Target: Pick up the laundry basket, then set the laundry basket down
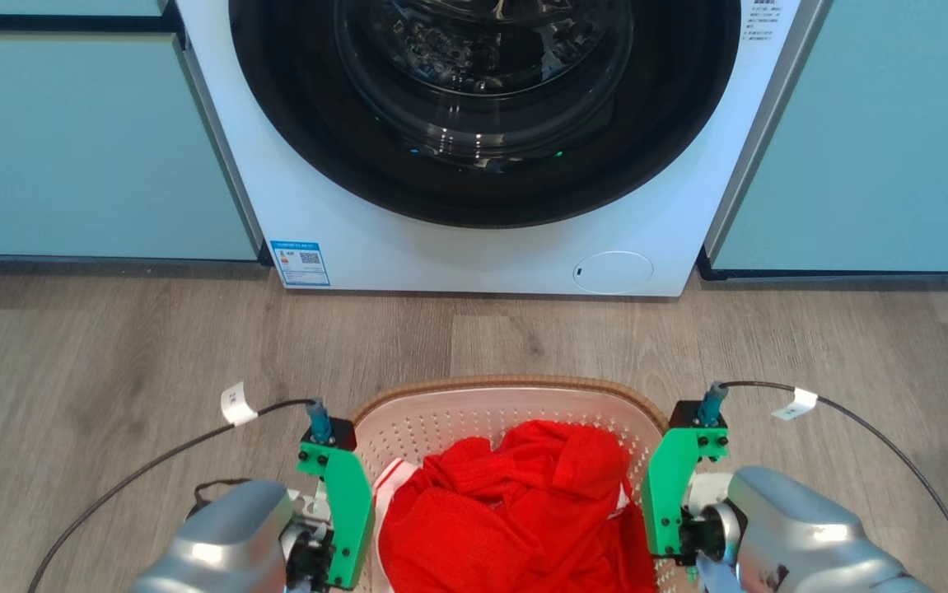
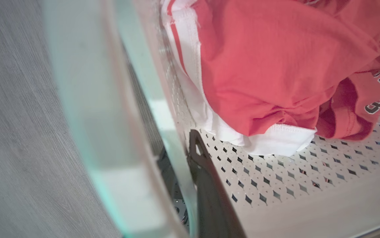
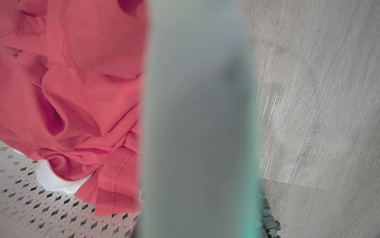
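Laundry basket [image 1: 506, 391]: low in the head view, centred before the washing machine [image 1: 474, 247], with one gripper at each short side. I cannot tell whether its base rests on the floor [image 1: 111, 354] or hangs just clear.
Basket build: rounded-rectangular, thin white plastic pierced with small diamond holes, and a brown woven-look rim. It is likely light and a little flexible.
Load: a crumpled red garment [image 1: 523, 511], soft and matte, is heaped over a white piece with a red stripe [image 2: 183, 49]. The heap sits nearer the washing machine's end.
Left gripper [image 1: 346, 527]: straddles the left wall. One dark finger [image 2: 206, 178] lies inside against the perforated wall and its partner is hidden behind the blurred pale rim, so I cannot tell whether the jaws pinch.
Right gripper [image 1: 671, 511]: at the right wall. A blurred pale band hides the fingers in the right wrist view, so I cannot tell the jaw state.
Risk, slip: smooth plastic held on a thin edge could slide out if one side's hold is loose.
Risk, tilt: uneven arm heights would tip the basket and spill cloth over the rim.
Risk, flex: squeezing inward may bow the walls.
Risk, snag: the trailing cables [image 1: 152, 461] lie near both sides.
Surroundings: grey wood-grain floor and pale teal cabinets [image 1: 70, 148] flanking the glossy white machine.
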Available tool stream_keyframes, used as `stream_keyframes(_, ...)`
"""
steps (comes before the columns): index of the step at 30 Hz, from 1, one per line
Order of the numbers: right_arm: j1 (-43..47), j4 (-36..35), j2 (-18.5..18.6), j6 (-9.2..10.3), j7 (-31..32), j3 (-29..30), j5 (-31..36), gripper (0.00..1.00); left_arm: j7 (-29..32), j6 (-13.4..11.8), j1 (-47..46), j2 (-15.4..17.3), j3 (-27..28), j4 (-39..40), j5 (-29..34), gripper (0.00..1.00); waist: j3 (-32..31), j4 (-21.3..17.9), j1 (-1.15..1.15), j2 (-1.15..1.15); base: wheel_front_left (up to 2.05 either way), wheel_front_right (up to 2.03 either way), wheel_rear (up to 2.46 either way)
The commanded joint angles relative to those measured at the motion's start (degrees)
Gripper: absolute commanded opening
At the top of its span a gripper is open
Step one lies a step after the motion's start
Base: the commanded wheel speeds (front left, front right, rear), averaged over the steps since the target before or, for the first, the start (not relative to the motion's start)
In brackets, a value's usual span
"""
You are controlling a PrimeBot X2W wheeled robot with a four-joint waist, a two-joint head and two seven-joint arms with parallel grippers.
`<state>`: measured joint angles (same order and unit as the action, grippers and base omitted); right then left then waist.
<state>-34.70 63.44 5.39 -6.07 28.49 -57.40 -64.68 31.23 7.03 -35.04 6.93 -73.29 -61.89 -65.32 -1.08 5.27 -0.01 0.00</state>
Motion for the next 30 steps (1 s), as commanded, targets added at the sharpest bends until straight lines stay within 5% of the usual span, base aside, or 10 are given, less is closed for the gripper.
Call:
stream_keyframes(1,-2.6,-3.1,-2.5,-1.42,-1.1,-0.6,-0.4,0.00,0.3,0.5,-1.6,-0.1,0.2,1.9,0.1,0.00,0.0,-0.1,0.01,0.00,0.00,0.00,0.00)
stream_keyframes(30,-3.8,-1.9,-2.5,-1.42,-2.2,-3.9,-3.9,0.00,0.3,0.5,-2.0,-0.1,0.0,1.3,-0.3,0.00,-0.6,-0.1,0.01,0.00,0.00,0.00,0.00)
